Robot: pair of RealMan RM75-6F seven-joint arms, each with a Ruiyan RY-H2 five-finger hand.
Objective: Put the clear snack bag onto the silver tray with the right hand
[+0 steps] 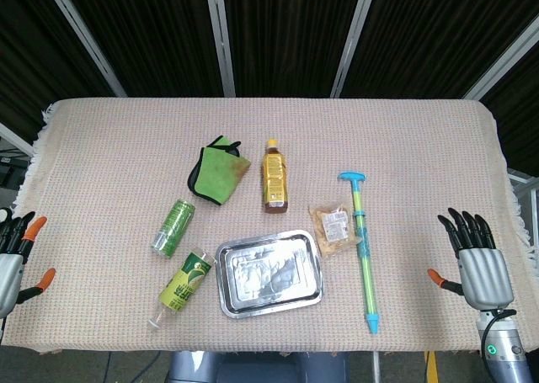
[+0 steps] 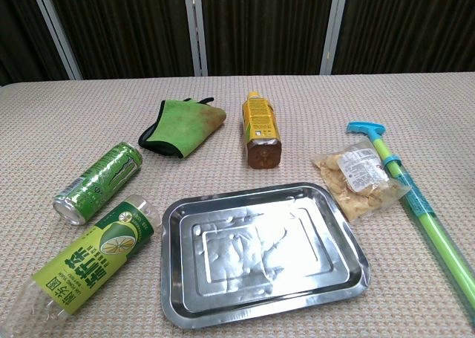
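Note:
The clear snack bag (image 1: 334, 228) (image 2: 359, 182) lies flat on the table just right of the silver tray (image 1: 269, 273) (image 2: 263, 255), with pale snacks and a white label inside. The tray holds nothing. My right hand (image 1: 476, 261) hovers at the table's right edge, well right of the bag, fingers spread and holding nothing. My left hand (image 1: 15, 257) shows at the far left edge, also spread and holding nothing. Neither hand appears in the chest view.
A long green and blue pump (image 1: 364, 248) (image 2: 419, 204) lies right beside the bag. An amber bottle (image 1: 274, 177) (image 2: 261, 130), a green cloth (image 1: 219, 170) (image 2: 182, 126), a green can (image 1: 173, 227) (image 2: 98, 183) and a lime-label bottle (image 1: 184, 284) (image 2: 93, 260) lie left of and behind the tray.

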